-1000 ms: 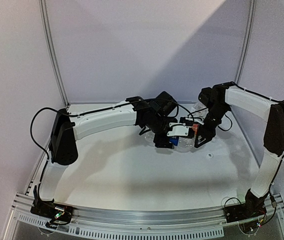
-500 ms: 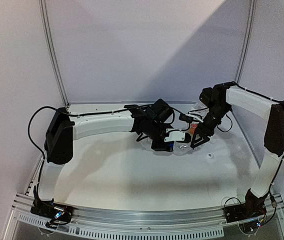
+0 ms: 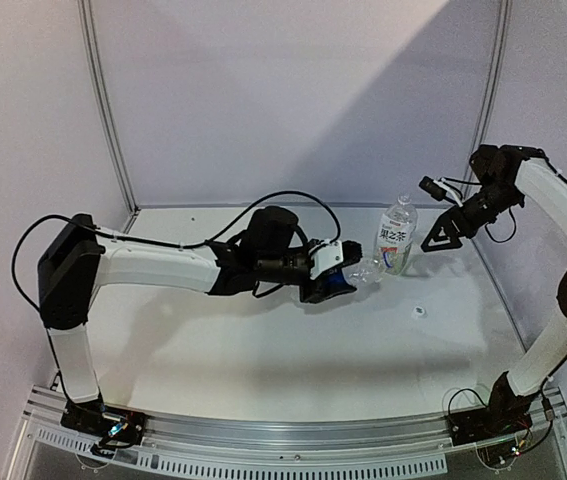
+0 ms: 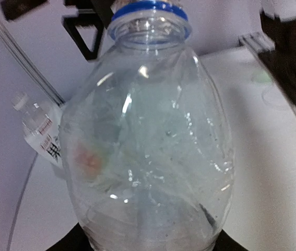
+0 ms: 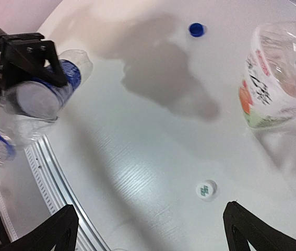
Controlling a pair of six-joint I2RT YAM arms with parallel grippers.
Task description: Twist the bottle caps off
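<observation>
The right fingers (image 5: 59, 232), having just released, are spreading wide and retreating far right. The left fingers (image 5: 26, 51) are pinching the uncapped slim bottle (image 4: 148, 157) mid-scene. The blue cap (image 5: 196, 30) and white cap (image 5: 206, 190) are lying on the surface (image 5: 137, 130), so unscrewing looks finished.

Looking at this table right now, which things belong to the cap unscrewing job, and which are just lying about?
Job:
slim Pepsi bottle, gripped by the left gripper
wider bottle, standing upright
blue cap and white cap, both loose on the table

Just there:
front rail
arm cable
</observation>
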